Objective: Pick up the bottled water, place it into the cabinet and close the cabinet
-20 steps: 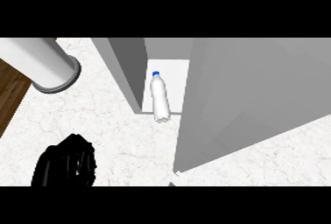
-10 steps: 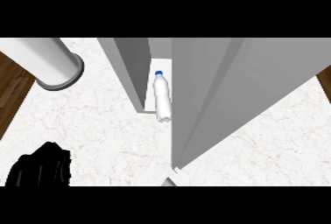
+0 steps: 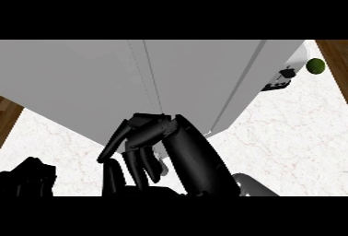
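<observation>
Press right hand (image 3: pixel 170 143), fingers bunched together and holding nothing, squarely against cabinet (image 3: pixel 75 83) door near seam (image 3: pixel 147 69) until flush. Cannot tell left hand's (image 3: pixel 27 177) state.

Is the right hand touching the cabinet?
Cannot tell: head view shows the right hand overlapping the lower edge of the cabinet; neither contact nor gap is plain.

No legible text, label, brand, number or sign anywhere.
</observation>
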Tool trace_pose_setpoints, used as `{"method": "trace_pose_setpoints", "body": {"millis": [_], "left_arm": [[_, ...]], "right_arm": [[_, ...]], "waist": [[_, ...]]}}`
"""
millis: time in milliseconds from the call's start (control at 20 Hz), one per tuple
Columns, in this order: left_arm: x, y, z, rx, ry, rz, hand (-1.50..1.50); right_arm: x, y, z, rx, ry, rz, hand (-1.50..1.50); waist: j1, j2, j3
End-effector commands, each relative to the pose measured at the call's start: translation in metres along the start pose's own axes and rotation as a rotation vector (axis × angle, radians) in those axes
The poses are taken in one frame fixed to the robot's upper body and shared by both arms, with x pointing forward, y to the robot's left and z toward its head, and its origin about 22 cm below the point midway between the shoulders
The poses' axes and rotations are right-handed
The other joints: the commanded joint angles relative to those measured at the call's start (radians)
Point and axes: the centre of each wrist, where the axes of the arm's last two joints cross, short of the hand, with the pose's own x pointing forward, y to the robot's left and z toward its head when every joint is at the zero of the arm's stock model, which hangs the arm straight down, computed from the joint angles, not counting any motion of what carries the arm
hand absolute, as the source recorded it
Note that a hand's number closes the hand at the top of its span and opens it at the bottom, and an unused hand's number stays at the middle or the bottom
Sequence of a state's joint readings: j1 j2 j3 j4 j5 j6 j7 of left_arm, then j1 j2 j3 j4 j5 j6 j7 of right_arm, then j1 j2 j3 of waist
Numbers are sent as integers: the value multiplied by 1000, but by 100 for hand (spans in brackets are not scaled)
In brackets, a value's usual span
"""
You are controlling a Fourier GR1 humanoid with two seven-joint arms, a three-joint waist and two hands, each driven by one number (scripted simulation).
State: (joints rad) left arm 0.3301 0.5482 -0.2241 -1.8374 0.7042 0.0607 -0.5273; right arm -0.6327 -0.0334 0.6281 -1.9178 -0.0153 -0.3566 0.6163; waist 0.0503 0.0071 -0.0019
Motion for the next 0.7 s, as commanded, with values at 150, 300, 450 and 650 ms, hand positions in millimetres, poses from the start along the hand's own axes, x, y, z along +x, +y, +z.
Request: {"method": "trace_pose_setpoints", "body": {"millis": [150, 300, 450, 650], "left_arm": [[10, 18, 5, 12, -6, -1, 150], [5, 21, 24, -8, -4, -3, 150], [10, 21, 14, 15, -9, -10, 150], [15, 21, 10, 3, -7, -8, 150]], "right_arm": [[-42, -45, -66, 11, 112, -132, 150], [-65, -63, -89, 6, 125, -111, 150], [-63, -104, -103, 8, 108, -97, 150], [-78, -120, -106, -23, 138, -84, 150]], "waist": [[-15, 2, 2], [-11, 1, 2], [-22, 1, 2], [-18, 4, 2]]}}
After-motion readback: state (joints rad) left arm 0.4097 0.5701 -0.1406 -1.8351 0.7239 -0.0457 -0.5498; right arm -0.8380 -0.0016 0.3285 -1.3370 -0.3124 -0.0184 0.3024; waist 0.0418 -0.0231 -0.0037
